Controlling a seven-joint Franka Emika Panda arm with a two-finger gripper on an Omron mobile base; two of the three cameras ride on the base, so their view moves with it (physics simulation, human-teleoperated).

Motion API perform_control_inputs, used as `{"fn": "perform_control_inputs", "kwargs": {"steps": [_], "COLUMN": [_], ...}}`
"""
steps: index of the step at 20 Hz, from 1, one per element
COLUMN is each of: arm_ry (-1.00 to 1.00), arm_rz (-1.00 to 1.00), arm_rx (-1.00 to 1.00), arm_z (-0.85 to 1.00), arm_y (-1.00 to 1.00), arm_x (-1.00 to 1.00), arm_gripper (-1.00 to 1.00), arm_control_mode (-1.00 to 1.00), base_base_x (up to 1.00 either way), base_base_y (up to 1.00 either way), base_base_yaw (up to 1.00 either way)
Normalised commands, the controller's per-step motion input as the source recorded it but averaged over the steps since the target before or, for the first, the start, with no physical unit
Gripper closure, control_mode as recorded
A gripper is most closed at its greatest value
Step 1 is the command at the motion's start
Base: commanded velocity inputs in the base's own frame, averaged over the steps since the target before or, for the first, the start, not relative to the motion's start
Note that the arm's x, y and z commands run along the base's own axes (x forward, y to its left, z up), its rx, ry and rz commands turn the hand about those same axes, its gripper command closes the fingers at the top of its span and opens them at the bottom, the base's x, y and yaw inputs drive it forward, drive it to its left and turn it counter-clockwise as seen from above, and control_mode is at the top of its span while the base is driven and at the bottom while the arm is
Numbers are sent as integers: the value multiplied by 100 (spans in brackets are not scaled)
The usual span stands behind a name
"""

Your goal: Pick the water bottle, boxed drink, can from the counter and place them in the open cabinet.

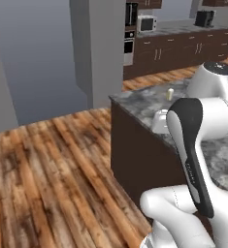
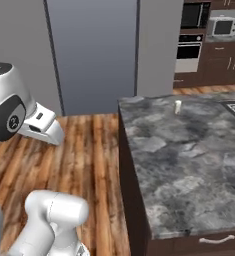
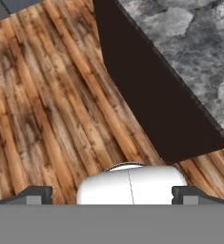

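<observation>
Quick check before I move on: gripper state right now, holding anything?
Gripper: open, jaws spread wide with nothing between them, looking down at the wood floor beside the counter.

a home kitchen is showing here: a grey marbled counter [image 2: 189, 165] is sitting over dark brown cabinets, a wood plank floor [image 1: 47, 179] is running beside it, and a microwave [image 2: 224, 26] and built-in oven [image 2: 189, 52] are standing along the far wall.
</observation>
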Motion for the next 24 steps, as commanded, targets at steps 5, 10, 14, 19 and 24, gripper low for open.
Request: {"fn": "perform_control_inputs", "kwargs": {"steps": [5, 10, 14, 19, 24], "arm_ry": [0, 0, 0, 0, 0], "arm_rz": [0, 0, 0, 0, 0], "arm_rx": [0, 0, 0, 0, 0], "arm_z": [0, 0, 0, 0, 0], "arm_y": [0, 0, 0, 0, 0], "arm_x": [0, 0, 0, 0, 0], "arm_gripper": [-100, -100, -100, -100, -100], "arm_control_mode": [100, 100, 100, 100, 100], "base_base_x": [81, 100, 100, 100, 100], "base_base_y": [100, 100, 100, 100, 100], "base_base_yaw": [-17, -33, -48, -52, -51]}}
